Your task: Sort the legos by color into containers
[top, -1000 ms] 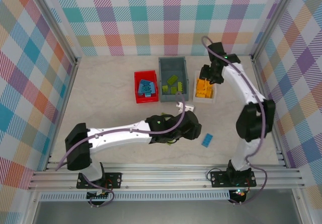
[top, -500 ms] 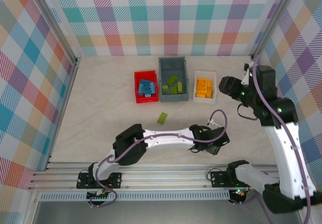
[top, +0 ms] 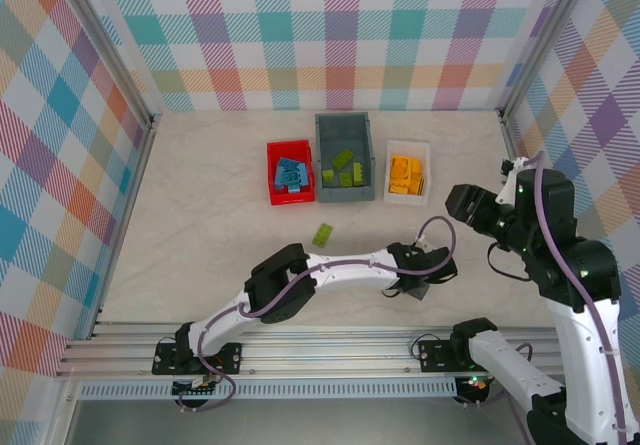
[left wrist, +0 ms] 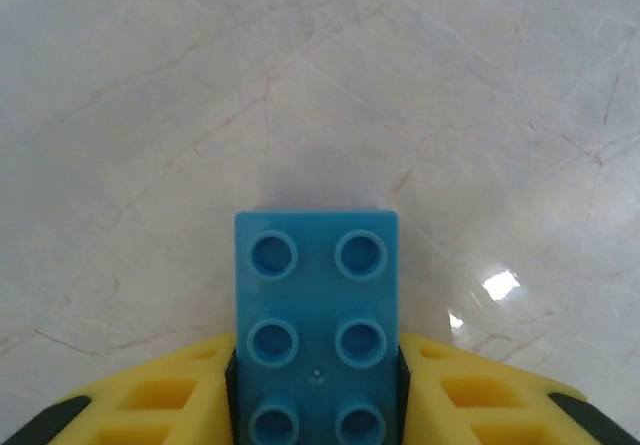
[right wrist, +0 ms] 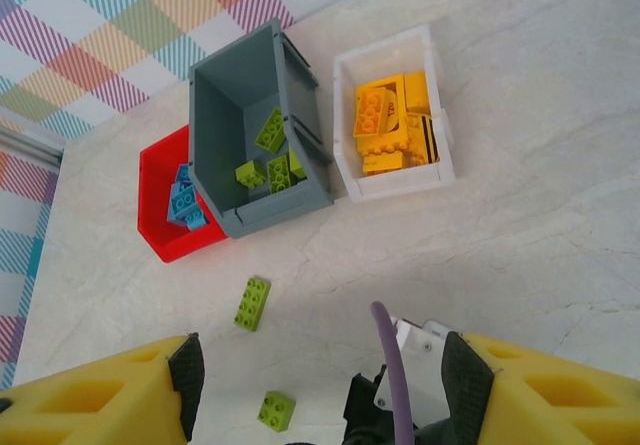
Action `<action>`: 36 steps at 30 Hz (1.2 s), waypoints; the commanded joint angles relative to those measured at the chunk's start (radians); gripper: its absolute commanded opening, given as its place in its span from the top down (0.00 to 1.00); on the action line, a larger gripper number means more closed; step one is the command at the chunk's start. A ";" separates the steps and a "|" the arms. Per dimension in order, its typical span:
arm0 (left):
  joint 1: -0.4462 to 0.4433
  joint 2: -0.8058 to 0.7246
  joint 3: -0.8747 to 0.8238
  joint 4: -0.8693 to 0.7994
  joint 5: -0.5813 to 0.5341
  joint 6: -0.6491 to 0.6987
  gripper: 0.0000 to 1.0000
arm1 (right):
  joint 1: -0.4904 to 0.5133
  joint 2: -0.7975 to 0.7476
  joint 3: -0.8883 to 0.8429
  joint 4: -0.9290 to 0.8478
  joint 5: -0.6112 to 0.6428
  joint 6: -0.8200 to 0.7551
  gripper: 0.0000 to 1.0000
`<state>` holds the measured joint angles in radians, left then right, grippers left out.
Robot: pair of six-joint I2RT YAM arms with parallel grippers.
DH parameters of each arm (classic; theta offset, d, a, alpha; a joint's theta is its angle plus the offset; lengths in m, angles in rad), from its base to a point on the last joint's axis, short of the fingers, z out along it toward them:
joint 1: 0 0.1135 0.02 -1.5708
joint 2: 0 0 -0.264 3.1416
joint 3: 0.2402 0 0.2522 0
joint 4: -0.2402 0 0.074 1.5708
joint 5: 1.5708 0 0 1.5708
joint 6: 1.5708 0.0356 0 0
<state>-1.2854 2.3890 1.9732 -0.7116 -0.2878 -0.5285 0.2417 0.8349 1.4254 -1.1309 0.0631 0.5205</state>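
Blue brick (left wrist: 316, 330), two studs across, lying flat on the pale marbled table (left wrist: 320, 85) at the near right, well apart from the bins. Clamped by its long smooth sides between the yellow fingers (left wrist: 150, 400) of the left gripper (top: 418, 285), pads tight against both flanks, no gap to be seen.

Judged light, stiff and hard, not fragile. Glossy plastic, so probably slippery if pinched off-centre or by a corner. Best taken as here: square across the flat side walls, low on the body, studs left free.

Belongs, by colour, in the red bin (right wrist: 160, 200) at the far side of the table, already holding other blue pieces. Just beside that, the deeper grey bin (right wrist: 235, 85) with green pieces; near it, the white tray (right wrist: 400, 180) with orange-yellow ones. Two loose green bricks (right wrist: 252, 302) out on the table between the bins and the arms.

Right gripper (right wrist: 322, 375) hanging high at the right, jaws wide, nothing between them.

Against a second ago: blue brick then free on the table, left gripper nearer the middle; now stretched across to the right and closed on the brick. One green brick then covered by the left arm in the top view, now in plain sight. Right gripper then over the white tray, now drawn back toward the near right.
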 commanded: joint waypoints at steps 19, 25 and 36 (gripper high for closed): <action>0.651 -0.721 -0.515 0.060 0.053 0.084 0.64 | 0.569 0.297 -0.113 0.496 -0.037 -0.092 0.37; 0.835 -0.517 -0.313 0.066 0.090 0.146 0.64 | 0.613 0.429 -0.161 0.748 -0.055 -0.078 0.37; 0.949 -0.351 -0.135 0.068 0.179 0.162 0.66 | 0.630 0.526 -0.193 0.863 -0.007 -0.063 0.37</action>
<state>-0.2981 2.0396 1.7596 -0.6289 -0.1719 -0.4030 0.8719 1.4113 1.2175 -0.3801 0.0231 0.4561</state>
